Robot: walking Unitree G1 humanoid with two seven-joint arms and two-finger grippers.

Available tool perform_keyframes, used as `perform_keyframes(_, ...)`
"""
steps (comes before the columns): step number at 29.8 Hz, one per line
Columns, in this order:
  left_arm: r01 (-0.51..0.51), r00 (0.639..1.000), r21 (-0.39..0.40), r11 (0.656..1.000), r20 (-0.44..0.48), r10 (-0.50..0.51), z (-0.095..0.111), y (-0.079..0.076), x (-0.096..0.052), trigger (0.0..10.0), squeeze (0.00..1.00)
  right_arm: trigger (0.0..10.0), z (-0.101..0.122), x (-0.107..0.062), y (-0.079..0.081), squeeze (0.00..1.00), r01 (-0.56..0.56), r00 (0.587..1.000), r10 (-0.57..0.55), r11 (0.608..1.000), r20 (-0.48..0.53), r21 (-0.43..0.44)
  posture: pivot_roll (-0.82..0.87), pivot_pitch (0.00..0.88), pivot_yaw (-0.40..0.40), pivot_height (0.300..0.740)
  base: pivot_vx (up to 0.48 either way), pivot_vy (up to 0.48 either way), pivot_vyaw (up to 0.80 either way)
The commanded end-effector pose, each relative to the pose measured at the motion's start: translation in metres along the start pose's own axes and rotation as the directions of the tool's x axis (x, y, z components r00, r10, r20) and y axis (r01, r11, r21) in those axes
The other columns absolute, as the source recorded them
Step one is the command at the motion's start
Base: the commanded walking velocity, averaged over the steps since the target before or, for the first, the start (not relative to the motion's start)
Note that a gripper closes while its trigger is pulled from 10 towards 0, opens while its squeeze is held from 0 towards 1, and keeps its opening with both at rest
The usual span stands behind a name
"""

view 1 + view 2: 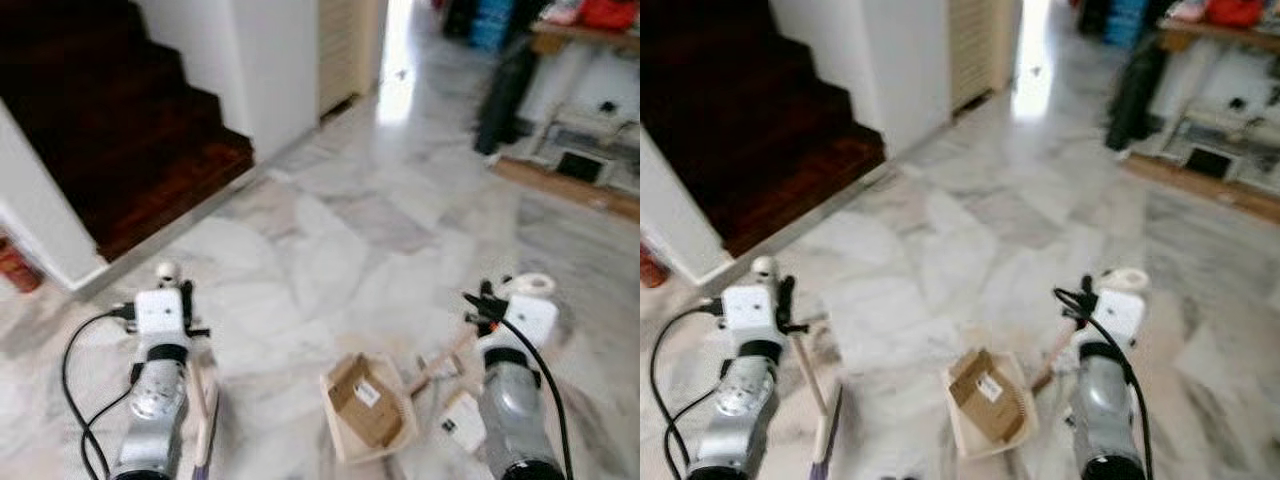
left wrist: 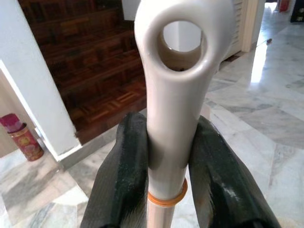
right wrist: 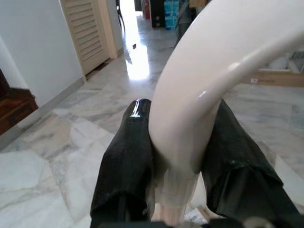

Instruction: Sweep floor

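Two pincers clenched: left pincer (image 2: 166,175) on broom handle (image 2: 173,109), right pincer (image 3: 183,161) on dustpan handle (image 3: 209,90). Dustpan (image 1: 368,408) down on marble floor (image 1: 330,240) at six o'clock, cardboard box (image 1: 363,398) inside. Dark wooden stairs (image 1: 120,120) at ten o'clock.
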State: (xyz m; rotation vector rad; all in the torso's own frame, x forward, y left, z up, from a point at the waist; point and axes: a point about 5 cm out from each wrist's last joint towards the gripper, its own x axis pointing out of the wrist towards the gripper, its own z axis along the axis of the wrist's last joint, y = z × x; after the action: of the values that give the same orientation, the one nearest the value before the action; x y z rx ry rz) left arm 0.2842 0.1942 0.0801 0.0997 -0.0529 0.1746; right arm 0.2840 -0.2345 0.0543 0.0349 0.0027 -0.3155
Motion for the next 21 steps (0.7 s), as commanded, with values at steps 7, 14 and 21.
perform_keyframes(7, 0.05, 0.999, 0.008, 0.999, 0.009, -0.05, 0.0, -0.008, -0.005, 10.0, 0.0, 10.0, 0.008, -0.001, -0.02, 0.0, 0.035, 0.998, -0.034, 0.999, 0.047, -0.006, -0.08, 0.0, 0.018, 0.74, 0.0, 0.0, 0.0)
perform_keyframes(14, -0.012, 0.999, 0.005, 1.0, 0.038, 0.012, 0.003, -0.003, -0.001, 10.0, 0.0, 10.0, 0.008, 0.0, -0.012, 0.0, -0.005, 0.999, 0.005, 1.0, 0.042, -0.003, -0.03, 0.0, -0.063, 0.74, 0.0, 0.0, 0.24)
perform_keyframes(21, -0.058, 0.997, 0.018, 0.998, 0.054, 0.057, 0.008, 0.011, -0.002, 10.0, 0.0, 10.0, 0.017, 0.011, 0.007, 0.0, -0.053, 0.997, 0.051, 0.998, 0.063, 0.021, 0.0, 0.0, -0.056, 0.74, 0.0, 0.0, 0.62)
